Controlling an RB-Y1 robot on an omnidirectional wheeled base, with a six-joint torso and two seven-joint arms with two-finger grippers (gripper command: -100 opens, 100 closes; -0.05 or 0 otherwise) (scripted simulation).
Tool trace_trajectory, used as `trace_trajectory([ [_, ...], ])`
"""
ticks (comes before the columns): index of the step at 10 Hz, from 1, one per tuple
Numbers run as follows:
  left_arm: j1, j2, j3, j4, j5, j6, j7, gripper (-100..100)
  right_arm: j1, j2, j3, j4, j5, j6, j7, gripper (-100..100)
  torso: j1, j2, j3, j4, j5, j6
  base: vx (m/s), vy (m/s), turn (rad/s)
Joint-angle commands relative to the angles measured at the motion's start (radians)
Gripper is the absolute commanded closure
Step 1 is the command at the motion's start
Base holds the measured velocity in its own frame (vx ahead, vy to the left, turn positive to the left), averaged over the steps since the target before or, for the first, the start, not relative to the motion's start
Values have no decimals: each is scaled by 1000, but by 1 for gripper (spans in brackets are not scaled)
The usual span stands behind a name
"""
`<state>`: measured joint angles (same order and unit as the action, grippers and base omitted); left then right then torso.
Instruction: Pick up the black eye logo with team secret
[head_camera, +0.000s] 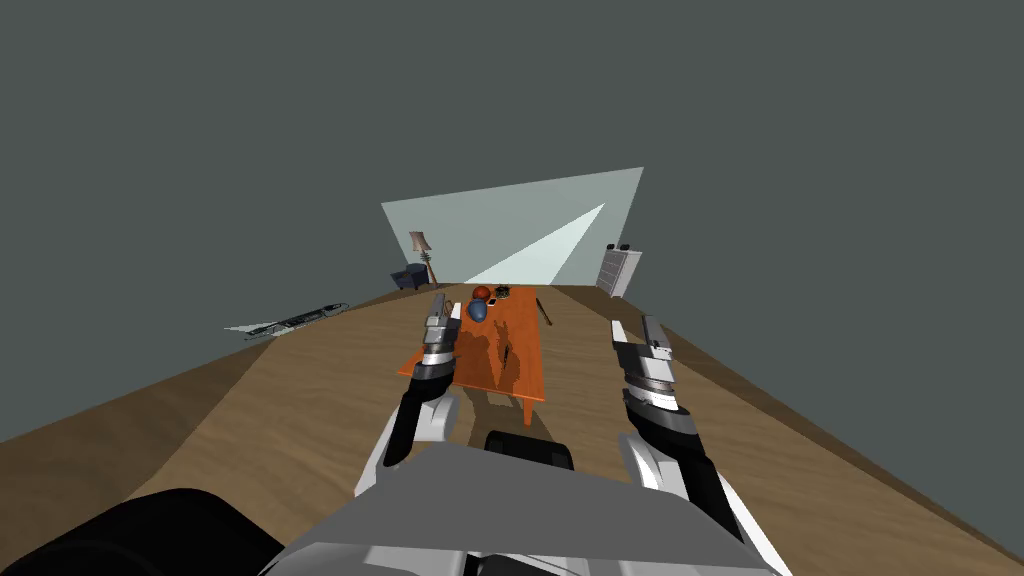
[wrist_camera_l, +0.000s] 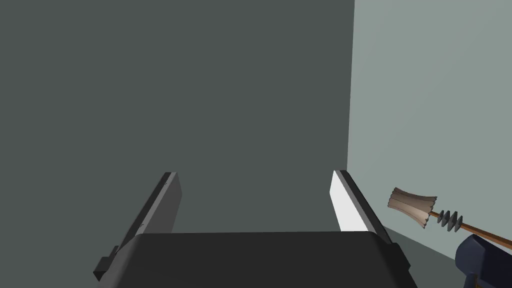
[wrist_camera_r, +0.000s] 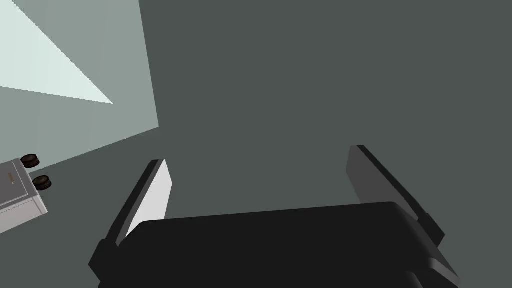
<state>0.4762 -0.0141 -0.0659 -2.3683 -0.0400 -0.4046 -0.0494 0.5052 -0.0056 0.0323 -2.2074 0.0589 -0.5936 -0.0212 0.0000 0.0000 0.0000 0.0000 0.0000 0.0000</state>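
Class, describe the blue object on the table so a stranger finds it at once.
Start at the long orange table on the wooden floor. Towards its far end, on the left half, lies the blue rounded object. A reddish ball sits just beyond it; it alone on the table is blue.

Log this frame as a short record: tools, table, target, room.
left tool: open, empty, held up in the air
right tool: open, empty, held up to the right of the table
table: orange-brown, ahead, running away from me
far end of table: red round thing, blue thing, small dark thing, small white thing
target: too small to tell; perhaps the small dark thing
room: floor lamp and dark blue chair far left; white dresser far right
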Motion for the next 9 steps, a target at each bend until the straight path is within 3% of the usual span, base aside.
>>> trace_trajectory([
  [1,-6,39,8,18,-8,19,-13,-100,0,0,0,0,0,0,0,0,0,0,0,0,0,0,-16,-12,-108],
  [5,-26,118,35,78,-32,84,-57,-100,0,0,0,0,0,0,0,0,-1,2,1,0,0,0,-34,-22,-133],
  [9,-53,191,71,167,-63,182,-121,-100,0,0,0,0,0,0,0,0,-2,3,2,1,0,0,-44,-31,-208],
])
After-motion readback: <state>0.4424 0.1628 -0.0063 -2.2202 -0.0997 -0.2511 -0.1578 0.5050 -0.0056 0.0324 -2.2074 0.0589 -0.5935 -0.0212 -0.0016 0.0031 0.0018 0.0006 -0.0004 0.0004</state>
